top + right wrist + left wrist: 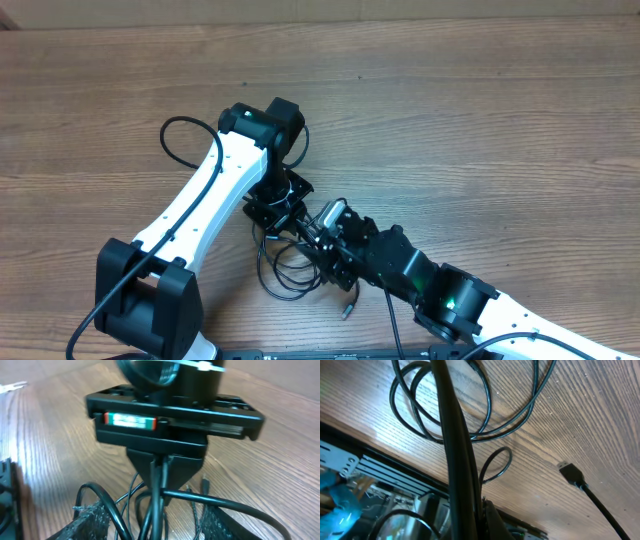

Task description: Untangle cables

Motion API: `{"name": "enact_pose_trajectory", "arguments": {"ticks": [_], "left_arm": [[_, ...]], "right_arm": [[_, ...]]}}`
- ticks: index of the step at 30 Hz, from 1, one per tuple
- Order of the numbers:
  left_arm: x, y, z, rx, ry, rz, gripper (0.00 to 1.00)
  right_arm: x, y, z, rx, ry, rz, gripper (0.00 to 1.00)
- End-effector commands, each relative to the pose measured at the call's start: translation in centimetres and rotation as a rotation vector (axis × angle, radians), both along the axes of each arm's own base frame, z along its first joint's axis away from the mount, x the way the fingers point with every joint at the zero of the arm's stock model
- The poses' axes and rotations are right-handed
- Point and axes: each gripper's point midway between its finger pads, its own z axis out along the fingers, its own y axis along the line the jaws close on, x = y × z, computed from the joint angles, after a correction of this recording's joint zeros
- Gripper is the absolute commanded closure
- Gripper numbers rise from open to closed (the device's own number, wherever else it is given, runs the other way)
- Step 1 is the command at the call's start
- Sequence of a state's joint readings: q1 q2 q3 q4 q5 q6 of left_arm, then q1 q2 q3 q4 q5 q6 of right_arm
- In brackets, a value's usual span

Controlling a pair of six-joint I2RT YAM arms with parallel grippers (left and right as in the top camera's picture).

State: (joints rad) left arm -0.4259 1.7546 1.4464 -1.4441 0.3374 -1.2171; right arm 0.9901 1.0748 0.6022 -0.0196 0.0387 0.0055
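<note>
Robotics laboratory bench: a wood-grain table spreads beneath and beyond the right gripper's fingers; white-and-black robot arms reach over it, with metal framing along its edge.

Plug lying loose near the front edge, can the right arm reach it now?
Probably, after backing up. The plug lies bare on the table behind the right gripper, beside that arm's wrist; its open jaws straddle cables hanging from the left gripper.
</note>
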Motion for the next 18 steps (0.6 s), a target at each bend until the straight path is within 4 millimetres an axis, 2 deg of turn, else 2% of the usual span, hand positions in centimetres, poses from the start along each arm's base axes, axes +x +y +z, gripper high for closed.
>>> {"name": "enact_pose_trajectory", "arguments": {"ticks": [1, 11, 18], "left_arm": [[0.1, -0.9, 0.7, -0.021, 0.016, 0.061, 0.96], [0.1, -0.9, 0.7, -0.005, 0.03, 0.113, 0.96], [-0.2, -0.6, 0.7, 0.012, 0.041, 0.112, 0.95]], "right_arm": [[1.3, -0.9, 1.3, 0.042, -0.01, -0.111, 0.46], [3.0, -2.4, 1.7, 0.085, 0.008, -0.271, 0.48], [4.8, -4.7, 2.2, 0.075, -0.047, -0.438, 0.46]]}}
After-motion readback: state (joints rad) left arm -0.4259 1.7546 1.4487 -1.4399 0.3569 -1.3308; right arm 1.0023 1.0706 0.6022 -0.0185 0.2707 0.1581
